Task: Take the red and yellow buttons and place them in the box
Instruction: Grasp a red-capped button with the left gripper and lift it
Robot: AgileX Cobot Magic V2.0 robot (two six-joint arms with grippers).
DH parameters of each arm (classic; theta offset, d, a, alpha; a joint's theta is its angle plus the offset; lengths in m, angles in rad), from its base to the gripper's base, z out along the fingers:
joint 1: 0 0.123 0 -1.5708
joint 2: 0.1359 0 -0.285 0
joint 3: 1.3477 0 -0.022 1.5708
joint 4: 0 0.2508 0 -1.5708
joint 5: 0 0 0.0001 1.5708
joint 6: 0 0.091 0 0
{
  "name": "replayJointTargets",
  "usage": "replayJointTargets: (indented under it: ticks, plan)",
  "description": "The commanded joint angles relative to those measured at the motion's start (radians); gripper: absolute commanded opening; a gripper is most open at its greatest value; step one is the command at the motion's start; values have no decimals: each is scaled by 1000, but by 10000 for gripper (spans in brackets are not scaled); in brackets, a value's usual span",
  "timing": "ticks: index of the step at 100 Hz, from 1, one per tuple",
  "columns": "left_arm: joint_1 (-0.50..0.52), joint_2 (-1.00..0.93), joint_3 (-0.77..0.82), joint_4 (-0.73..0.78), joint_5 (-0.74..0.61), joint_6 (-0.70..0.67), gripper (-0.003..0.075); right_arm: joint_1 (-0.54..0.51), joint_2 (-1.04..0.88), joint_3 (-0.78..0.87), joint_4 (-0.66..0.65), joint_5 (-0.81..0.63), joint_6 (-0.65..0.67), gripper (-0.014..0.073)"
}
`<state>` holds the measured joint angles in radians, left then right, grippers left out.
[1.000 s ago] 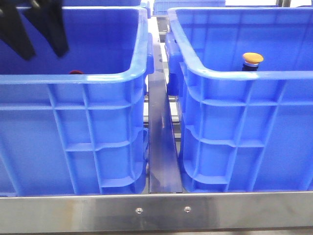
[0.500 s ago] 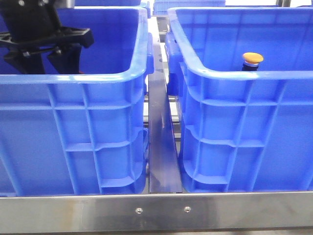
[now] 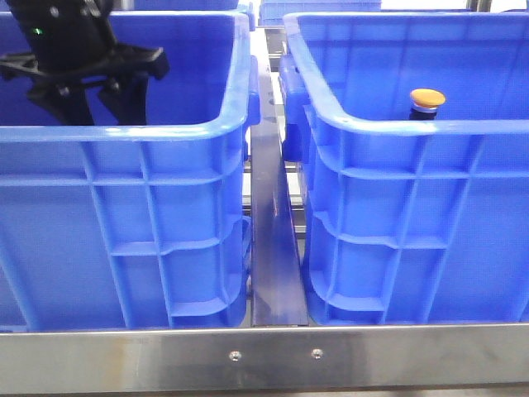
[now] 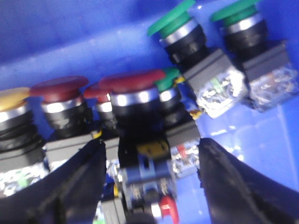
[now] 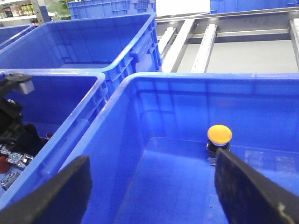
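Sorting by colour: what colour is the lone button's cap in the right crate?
Orange-yellow cap, clearest in the right wrist view.

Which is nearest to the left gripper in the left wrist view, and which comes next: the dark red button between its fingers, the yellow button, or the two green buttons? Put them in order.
Measured from the left gripper:
1. Dark red button, upright between the open fingers.
2. Yellow button, at the picture's edge, beside one finger.
3. Two green buttons, tilted, farthest back by the crate wall; too close to rank against each other.

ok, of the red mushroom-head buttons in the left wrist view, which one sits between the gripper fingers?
The front dark red-capped button with the silver collar, centred between the open left gripper's fingers. Another red button sits off beside the yellow-capped one, and a third is partly hidden just behind the centred one.
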<state>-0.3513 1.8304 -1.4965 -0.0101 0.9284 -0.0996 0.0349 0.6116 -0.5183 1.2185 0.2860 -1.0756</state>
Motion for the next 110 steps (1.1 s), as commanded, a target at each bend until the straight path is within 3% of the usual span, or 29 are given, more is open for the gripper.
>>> replayJointTargets:
  ticks: [1,26,51,65,110]
  plan:
    - [6,-24,-38,-4,-9,-11,402,-4,-3,-26,16,-21,-10,567]
    - [6,-17,-44,-4,-6,-11,370,-4,-3,-26,16,-21,-10,567]
    - [6,-17,-44,-4,-9,-11,141,-4,-3,-26,16,-21,-10,567]
    - [6,-28,-44,-8,-2,-11,68,-4,-3,-26,16,-21,-10,567]
    - [-65,-225,-43,-8,-41,-11,41,-4,-3,-26,16,-21,-10,567]
